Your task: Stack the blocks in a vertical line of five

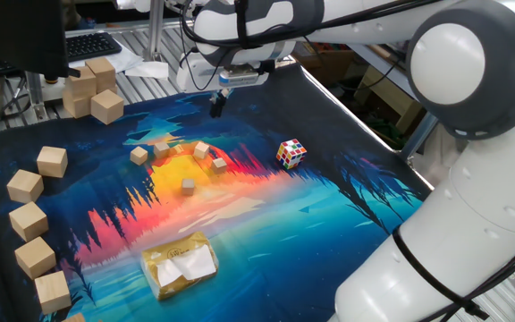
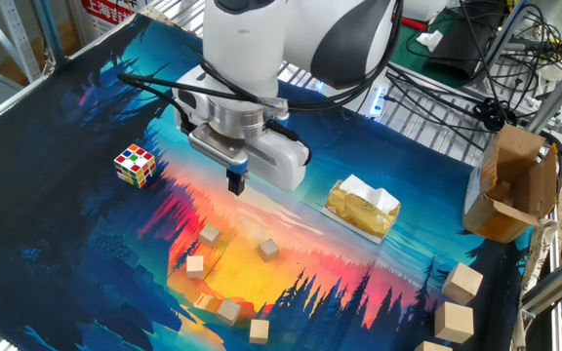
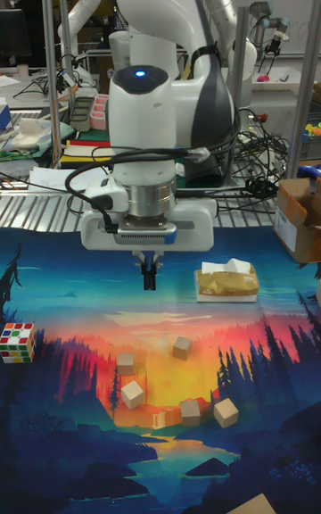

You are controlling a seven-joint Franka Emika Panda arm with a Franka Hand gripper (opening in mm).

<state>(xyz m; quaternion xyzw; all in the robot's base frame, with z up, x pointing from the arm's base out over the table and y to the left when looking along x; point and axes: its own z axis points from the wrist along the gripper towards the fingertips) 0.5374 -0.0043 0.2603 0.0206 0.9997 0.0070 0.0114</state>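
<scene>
Five small tan blocks lie loose and apart on the orange part of the mat, none on top of another: one (image 1: 139, 155), a second (image 1: 161, 148), a third (image 1: 201, 149), plus two more (image 1: 219, 164) (image 1: 188, 185). The other fixed view shows them (image 2: 209, 235) (image 2: 268, 250) (image 2: 195, 265) below the arm. In the tall view they sit (image 3: 182, 348) (image 3: 126, 364) (image 3: 226, 411) under the hand. My gripper (image 1: 215, 107) (image 2: 233, 183) (image 3: 149, 279) hangs shut and empty above the mat, behind the blocks and well above them.
A multicoloured puzzle cube (image 1: 291, 153) (image 2: 135, 164) stands to one side of the blocks. A yellow tissue packet (image 1: 180, 264) (image 2: 362, 207) lies on the mat. Larger pale wooden cubes (image 1: 34, 219) (image 1: 92, 89) line the mat's edge. A cardboard box (image 2: 515, 185) stands on the mat's corner.
</scene>
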